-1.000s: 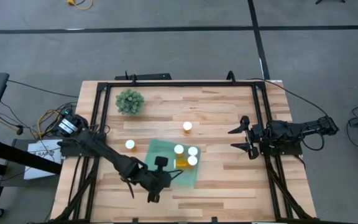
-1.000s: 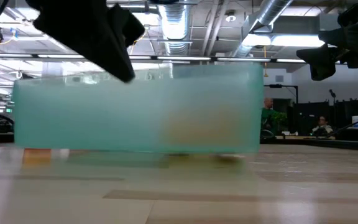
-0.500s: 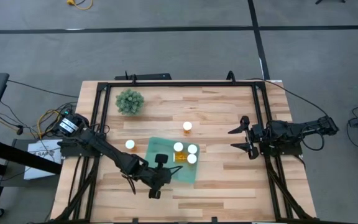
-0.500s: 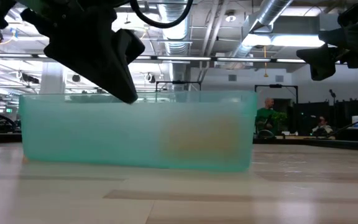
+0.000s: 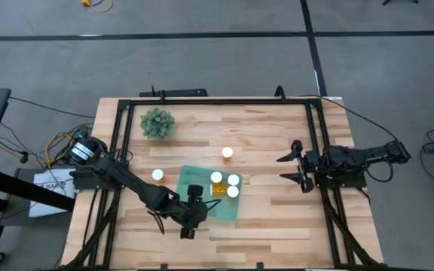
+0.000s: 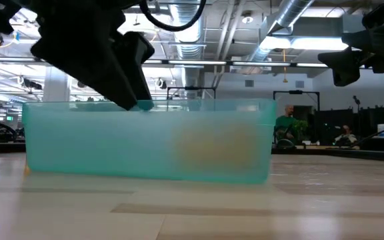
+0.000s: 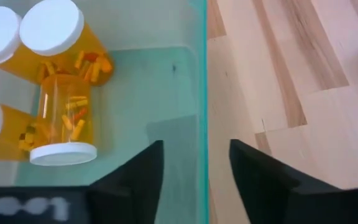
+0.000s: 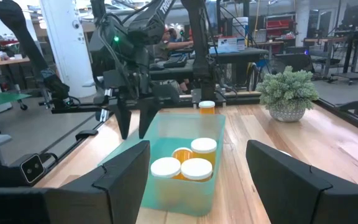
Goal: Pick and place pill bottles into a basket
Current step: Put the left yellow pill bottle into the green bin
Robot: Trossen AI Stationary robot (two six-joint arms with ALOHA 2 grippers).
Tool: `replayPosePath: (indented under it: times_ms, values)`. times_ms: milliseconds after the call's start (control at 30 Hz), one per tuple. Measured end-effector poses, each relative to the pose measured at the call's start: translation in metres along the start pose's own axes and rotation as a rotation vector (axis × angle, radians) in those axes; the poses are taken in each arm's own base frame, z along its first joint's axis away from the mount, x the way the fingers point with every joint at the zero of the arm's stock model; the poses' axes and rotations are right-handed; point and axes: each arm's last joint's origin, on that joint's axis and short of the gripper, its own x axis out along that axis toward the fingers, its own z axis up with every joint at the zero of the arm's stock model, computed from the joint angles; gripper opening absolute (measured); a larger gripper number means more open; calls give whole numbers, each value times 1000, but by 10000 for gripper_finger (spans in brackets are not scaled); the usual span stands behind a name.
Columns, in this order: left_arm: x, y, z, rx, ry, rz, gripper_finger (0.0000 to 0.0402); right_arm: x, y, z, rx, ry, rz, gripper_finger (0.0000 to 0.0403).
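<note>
- Bottles: four pill bottles (image 7: 61, 118) sit inside the basket (image 5: 194, 181), two stand on the table behind it.
- Left gripper (image 7: 194, 168) straddles the basket's near wall, fingers apart.
- Right gripper (image 5: 296, 167) waits at the table's right edge, fingers spread.
- Bottles look light, rigid, smooth; grip the amber body below the cap.

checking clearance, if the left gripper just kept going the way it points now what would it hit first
The left gripper is open and straddles the basket wall. Going straight on, its fingers would slide along that wall, and the inner one would probably meet the basket floor first, though depth is unclear.
</note>
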Motion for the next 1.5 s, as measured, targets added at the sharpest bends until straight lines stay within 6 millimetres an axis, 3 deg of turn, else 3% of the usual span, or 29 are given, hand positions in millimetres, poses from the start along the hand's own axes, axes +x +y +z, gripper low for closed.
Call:
replayPosePath:
  times_ms: [167,367,500,667,767,933,1133,1333,1500]
  values:
    - [-22,2,7,8,-57,57,211,0,0,0,0,0,0,260]
    - [-80,1,15,25,-169,119,214,0,0,0,0,0,0,260]
    - [-128,7,3,-5,-173,233,213,0,0,0,0,0,0,260]
    - [-174,19,-29,-105,-160,370,213,0,0,0,0,0,0,260]
    - [-181,25,-55,-164,-108,408,213,0,0,0,0,0,0,260]
    - [-176,33,-97,-227,-18,484,213,0,0,0,0,0,0,260]
    - [-187,46,-134,-298,-24,559,213,0,0,0,0,0,0,260]
    - [-188,51,-159,-360,-15,496,213,0,0,0,0,0,0,260]
    - [-191,50,-160,-326,-67,410,213,0,0,0,0,0,0,260]
